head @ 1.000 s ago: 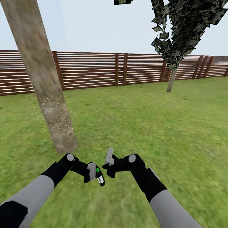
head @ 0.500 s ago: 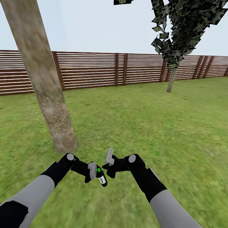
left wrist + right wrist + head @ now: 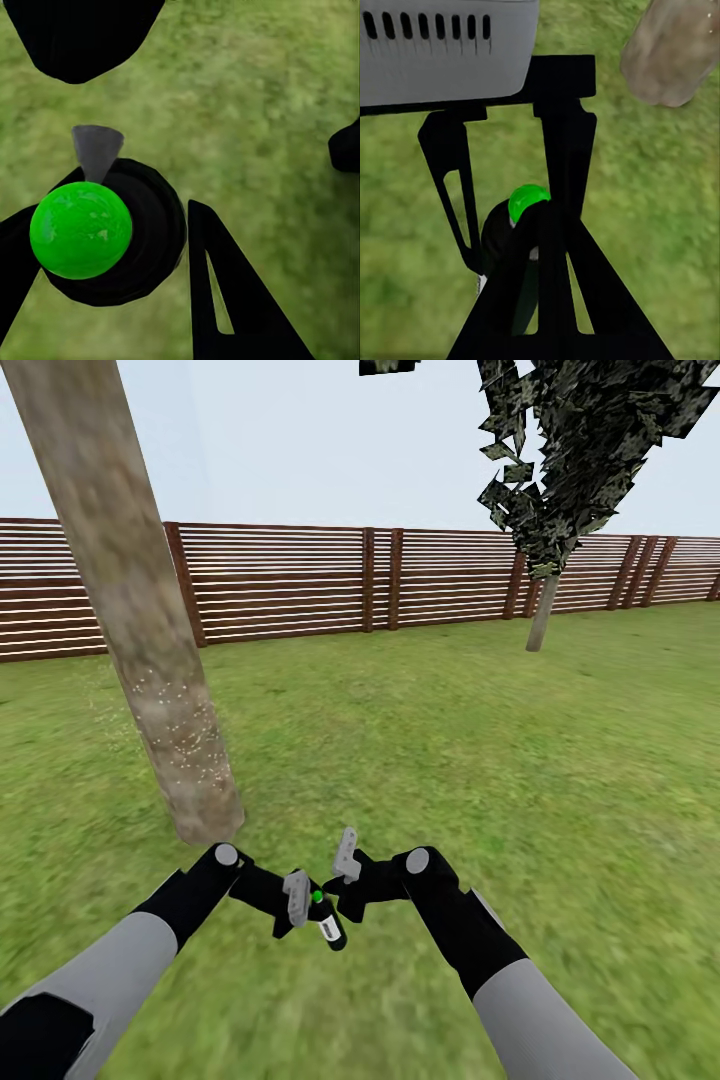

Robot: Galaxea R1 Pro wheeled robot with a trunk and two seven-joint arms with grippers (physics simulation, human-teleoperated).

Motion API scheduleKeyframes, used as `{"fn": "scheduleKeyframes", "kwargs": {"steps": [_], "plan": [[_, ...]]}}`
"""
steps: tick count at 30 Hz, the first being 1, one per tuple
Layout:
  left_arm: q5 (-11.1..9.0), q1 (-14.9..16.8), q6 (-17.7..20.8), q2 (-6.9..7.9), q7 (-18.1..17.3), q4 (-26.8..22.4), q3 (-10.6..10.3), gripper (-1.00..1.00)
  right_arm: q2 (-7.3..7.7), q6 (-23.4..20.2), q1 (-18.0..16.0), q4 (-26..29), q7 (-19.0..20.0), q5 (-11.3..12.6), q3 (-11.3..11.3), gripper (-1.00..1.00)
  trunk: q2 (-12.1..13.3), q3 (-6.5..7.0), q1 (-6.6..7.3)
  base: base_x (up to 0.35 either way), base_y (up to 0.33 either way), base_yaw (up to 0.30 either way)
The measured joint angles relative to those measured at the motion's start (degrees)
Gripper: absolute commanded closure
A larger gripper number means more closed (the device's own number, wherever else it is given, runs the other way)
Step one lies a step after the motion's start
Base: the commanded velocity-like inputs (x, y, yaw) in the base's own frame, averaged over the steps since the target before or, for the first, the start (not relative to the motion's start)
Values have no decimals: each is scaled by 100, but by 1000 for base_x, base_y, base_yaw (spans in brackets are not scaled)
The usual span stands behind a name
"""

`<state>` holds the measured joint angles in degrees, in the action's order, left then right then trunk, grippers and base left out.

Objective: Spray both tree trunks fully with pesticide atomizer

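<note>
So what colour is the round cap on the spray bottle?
Bright green cap, clearest in the left wrist view.

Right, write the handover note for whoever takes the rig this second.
Left end effector: shut on the pesticide atomizer, held low over the grass.
Right end effector: holds nothing; I cannot tell whether it is open.
Near tree trunk: white pesticide specks on its lower part only; the upper trunk looks bare.
Done: atomizer picked up, first trunk partly sprayed.
Left: finish covering this trunk, then the second tree.
</note>
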<state>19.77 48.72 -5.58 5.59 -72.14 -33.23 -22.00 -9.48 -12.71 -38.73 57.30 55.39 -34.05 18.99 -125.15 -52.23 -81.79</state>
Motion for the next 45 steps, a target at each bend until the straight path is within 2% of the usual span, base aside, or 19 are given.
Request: {"fn": "scheduleKeyframes", "kwargs": {"steps": [6, 17, 19, 20, 21, 22, 24, 27, 29, 31, 32, 33, 34, 35, 36, 37, 41, 44, 45], "plan": [[-156, -7, 2, 9, -136, -157, 1, 100, 3, 0, 0, 0, 0, 0, -2, 100, 0, 0, 0, 0, 0, 0], [-124, -7, 19, 0, -140, -156, -10, 100, 8, 0, 0, 0, 0, 0, 0, 100, 0, 0, 0, 0, 0, 0], [52, -1, 58, 30, -114, -150, -50, 100, 8, 0, 0, 0, 0, -1, -1, 100, 0, 0, 0, 0, 0, 0], [251, 26, 76, 63, -109, -146, -51, 100, 8, 0, 0, 0, 0, -5, -1, 100, 0, 0, 0, 0, 0, 0], [656, 123, 124, 130, -91, -118, -21, 100, 9, 0, 0, 0, 0, -7, 0, 100, 0, 0, 0, 0, 0, 0], [1040, 185, 239, 277, -66, -89, -5, 100, 10, 0, 0, 0, -2, -8, -3, 100, 0, 0, 0, 0, 0, 0], [1224, 170, 442, 557, 33, -75, 22, 100, 16, -4, 0, -4, -18, -14, -7, 100, 0, 0, 0, 0, 0, 0], [1257, 94, 515, 952, 644, -3, 414, 100, 56, -12, 8, -313, -118, -16, -27, 100, 0, 0, 0, 0, 0, 0], [1249, -232, 516, 1062, 1096, 200, 898, 100, 203, 0, 9, -969, -844, 9, -42, 100, 1, -1, -1, 0, 0, 0], [1223, -601, 509, 1056, 2007, 585, 1487, 100, 247, 61, 9, -1687, -1852, 97, -263, 100, 1, -2, -1, 0, 0, 0], [1150, -728, 475, 1032, 2637, 1111, 1830, 100, 253, 310, 12, -2212, -2578, 282, -812, 100, 1, -2, -1, 0, 0, 0], [883, -788, 377, 999, 3129, 1806, 1997, 100, 260, 790, 15, -2772, -3183, 483, -1512, 100, 1, -2, -1, 0, 0, 0], [560, -810, 178, 972, 3461, 2098, 2062, 100, 265, 1144, 16, -3138, -3618, 581, -2016, 100, 0, -2, -1, 0, 0, 0], [170, -826, -99, 962, 3818, 2339, 2104, 100, 284, 1438, 18, -3422, -4112, 647, -2434, -100, 0, -1, 0, 0, 0, 0], [-361, -954, -334, 956, 4245, 2524, 2105, 100, 314, 1815, 25, -3682, -4738, 661, -2776, -100, 0, -2, 0, 0, 0, 0], [-686, -1087, -444, 954, 4497, 2575, 2107, 100, 326, 2027, 36, -3782, -5071, 664, -2896, -100, 0, -2, 0, 0, 0, 0], [-1886, -1622, -1025, 939, 5473, 2651, 2132, 100, 583, 2547, 377, -3874, -5520, 766, -3061, -100, 0, -2, 0, 0, 0, 0], [-2435, -2035, -1362, 935, 5724, 2672, 2139, 100, 721, 3137, 864, -3881, -5539, 1583, -3286, -100, 0, -2, 0, 0, 0, 0], [-2738, -2230, -1401, 930, 5895, 2679, 2149, 100, 822, 3220, 1070, -3909, -5527, 1793, -3321, -100, 0, -3, -1, 0, 0, 0]]}}
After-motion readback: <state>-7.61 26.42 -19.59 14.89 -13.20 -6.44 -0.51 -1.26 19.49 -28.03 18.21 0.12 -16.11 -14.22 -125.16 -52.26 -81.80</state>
